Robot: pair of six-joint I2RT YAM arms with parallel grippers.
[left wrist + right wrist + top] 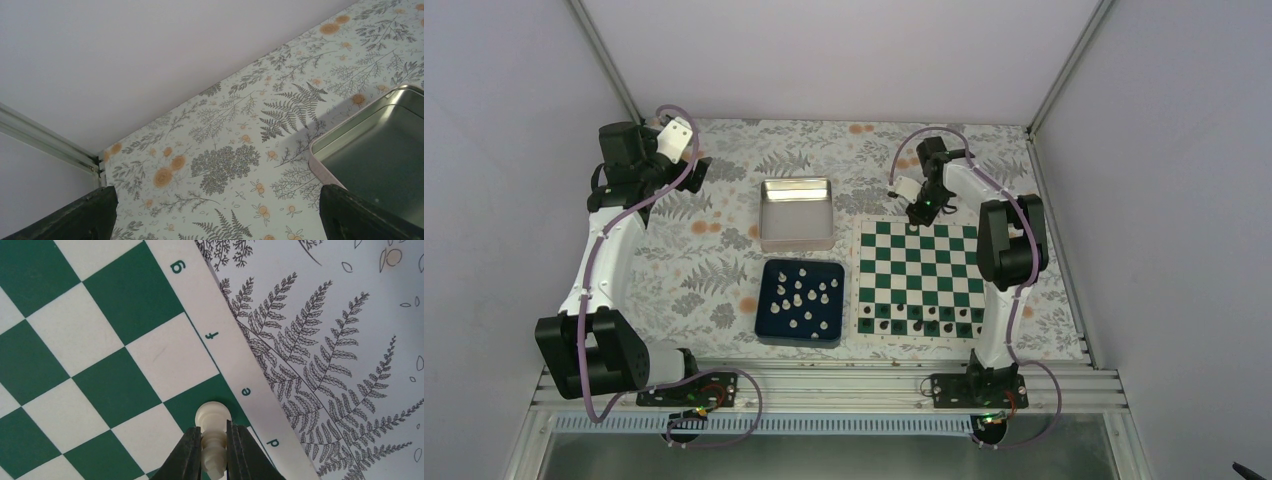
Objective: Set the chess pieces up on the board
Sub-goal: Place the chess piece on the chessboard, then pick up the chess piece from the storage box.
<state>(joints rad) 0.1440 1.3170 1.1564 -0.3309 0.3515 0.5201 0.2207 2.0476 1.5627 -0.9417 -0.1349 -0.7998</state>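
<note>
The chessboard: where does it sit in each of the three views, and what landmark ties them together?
Top external: the chessboard lies right of centre, beside the blue tray.
Left wrist: not in it; only the metal tin and the table show.
Right wrist: it fills the left half, its lettered border running diagonally; the right gripper holds a white piece near the letter e.
Shared landmark: the fern-print table cover, in all three.

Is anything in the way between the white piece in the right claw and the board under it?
No, nothing visible. The right gripper holds the white piece over the far edge of the board, by the letter e; the squares there are bare.
</note>
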